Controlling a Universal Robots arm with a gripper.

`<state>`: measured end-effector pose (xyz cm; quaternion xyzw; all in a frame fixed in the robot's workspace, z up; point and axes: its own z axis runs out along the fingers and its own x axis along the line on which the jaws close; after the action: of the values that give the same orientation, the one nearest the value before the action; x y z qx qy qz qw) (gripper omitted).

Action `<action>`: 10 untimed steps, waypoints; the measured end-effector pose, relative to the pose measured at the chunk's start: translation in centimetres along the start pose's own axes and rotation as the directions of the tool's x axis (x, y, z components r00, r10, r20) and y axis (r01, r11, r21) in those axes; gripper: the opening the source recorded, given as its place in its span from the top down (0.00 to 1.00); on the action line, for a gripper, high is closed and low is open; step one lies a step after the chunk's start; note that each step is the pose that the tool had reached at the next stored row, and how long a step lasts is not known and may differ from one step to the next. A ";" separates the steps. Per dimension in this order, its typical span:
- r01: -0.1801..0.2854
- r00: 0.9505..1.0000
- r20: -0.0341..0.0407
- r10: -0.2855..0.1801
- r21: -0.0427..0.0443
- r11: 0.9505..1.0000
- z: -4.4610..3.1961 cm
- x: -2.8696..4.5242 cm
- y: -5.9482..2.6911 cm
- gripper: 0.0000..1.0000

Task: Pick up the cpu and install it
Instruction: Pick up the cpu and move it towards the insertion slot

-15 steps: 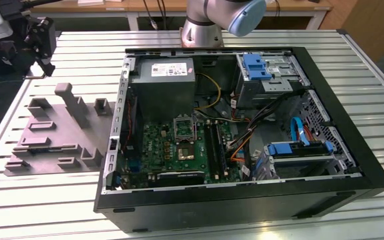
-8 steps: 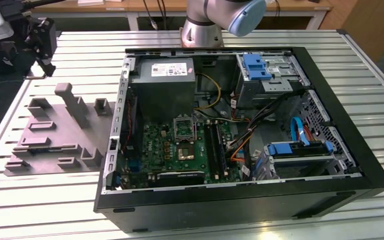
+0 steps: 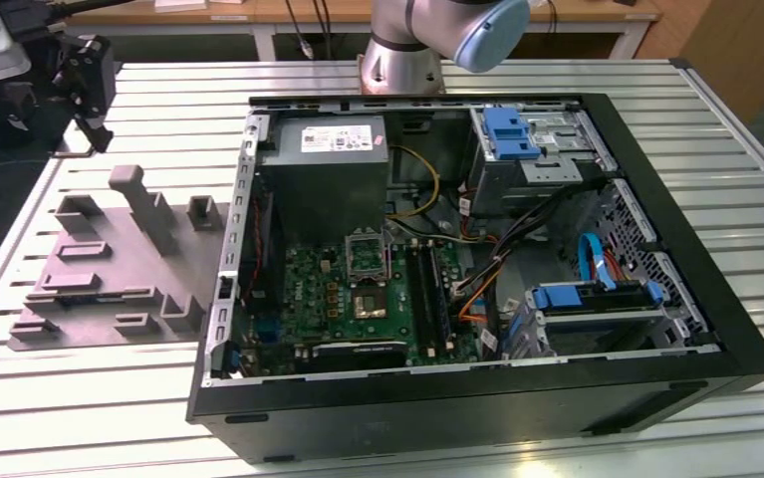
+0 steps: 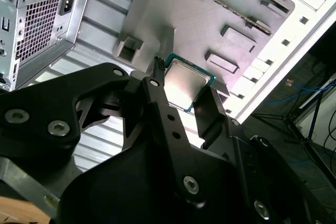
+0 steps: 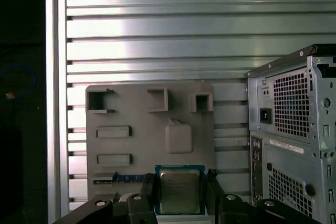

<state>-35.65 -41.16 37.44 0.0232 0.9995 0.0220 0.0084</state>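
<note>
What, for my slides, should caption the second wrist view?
Gripper holding the cpu between its jaws over the grey fixture.

Loads of air above the table, tight down in the case

The gripper point(image 3: 90, 112), jaws pinching the cpu point(image 4: 186, 85), hangs in open air near the grey fixture point(image 3: 90, 289), where only the upright posts point(image 3: 139, 199) poke up. The case point(image 3: 488, 438) is open on top, but the socket point(image 3: 369, 254) is boxed in: power supply point(image 3: 342, 164) right against it, memory slots point(image 3: 424, 289) and loose cables point(image 3: 488, 249) alongside, and the drive cage point(image 3: 528, 149) past those.
</note>
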 end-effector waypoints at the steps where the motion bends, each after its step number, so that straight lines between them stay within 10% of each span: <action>1: 0.000 1.000 0.000 0.000 0.000 1.000 0.00 -0.02 0.00 0.53; 10: 0.000 1.000 0.000 0.000 0.000 1.000 0.02 -0.19 0.01 0.53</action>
<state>-35.46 -41.16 37.42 0.0231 0.9995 0.0220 0.0084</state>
